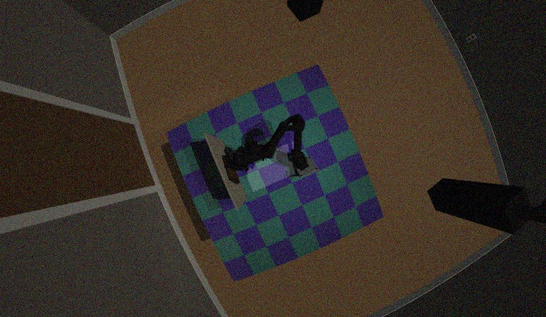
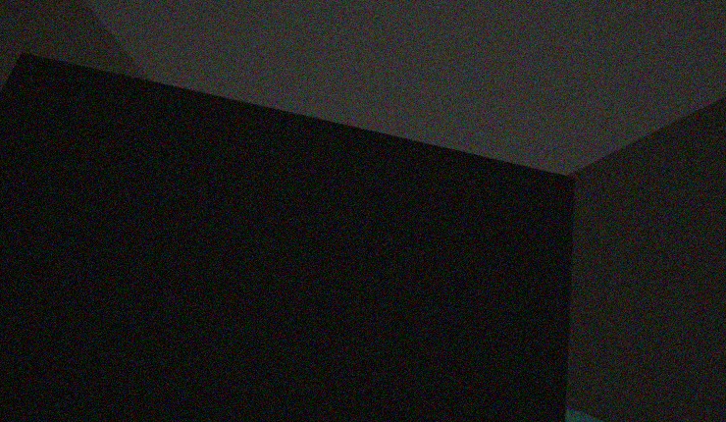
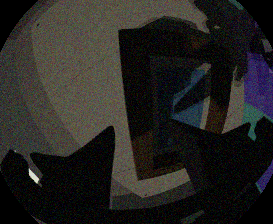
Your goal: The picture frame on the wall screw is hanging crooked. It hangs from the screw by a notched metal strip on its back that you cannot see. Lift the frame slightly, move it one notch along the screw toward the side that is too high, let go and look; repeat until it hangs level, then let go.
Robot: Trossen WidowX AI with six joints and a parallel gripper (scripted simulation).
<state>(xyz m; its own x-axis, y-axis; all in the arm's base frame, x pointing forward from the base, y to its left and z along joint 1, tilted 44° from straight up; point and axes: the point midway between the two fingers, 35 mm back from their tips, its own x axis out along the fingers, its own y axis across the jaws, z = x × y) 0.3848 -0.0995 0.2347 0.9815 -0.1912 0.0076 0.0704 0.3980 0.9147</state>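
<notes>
The brown picture frame (image 1: 232,175) (image 3: 143,150) hangs on the front of the pale upright panel (image 1: 237,197) (image 3: 77,75). In the wrist view its picture is dark with a blue patch. Its tilt cannot be judged from these angles. The screw and notched strip are hidden. My gripper (image 1: 227,160) (image 3: 140,127) is open, close in front of the frame. In the wrist view the left fingertip is just left of the frame and the right one overlaps the picture; contact cannot be told. In the top view the gripper covers the frame's upper part. The exterior view shows neither.
A black block (image 1: 209,169) stands behind the panel. The panel stands on a purple and green checkered mat (image 1: 299,212). A dark object (image 1: 472,203) is at the right and another dark object (image 1: 305,7) at the top. A black surface (image 2: 277,262) fills most of the exterior view.
</notes>
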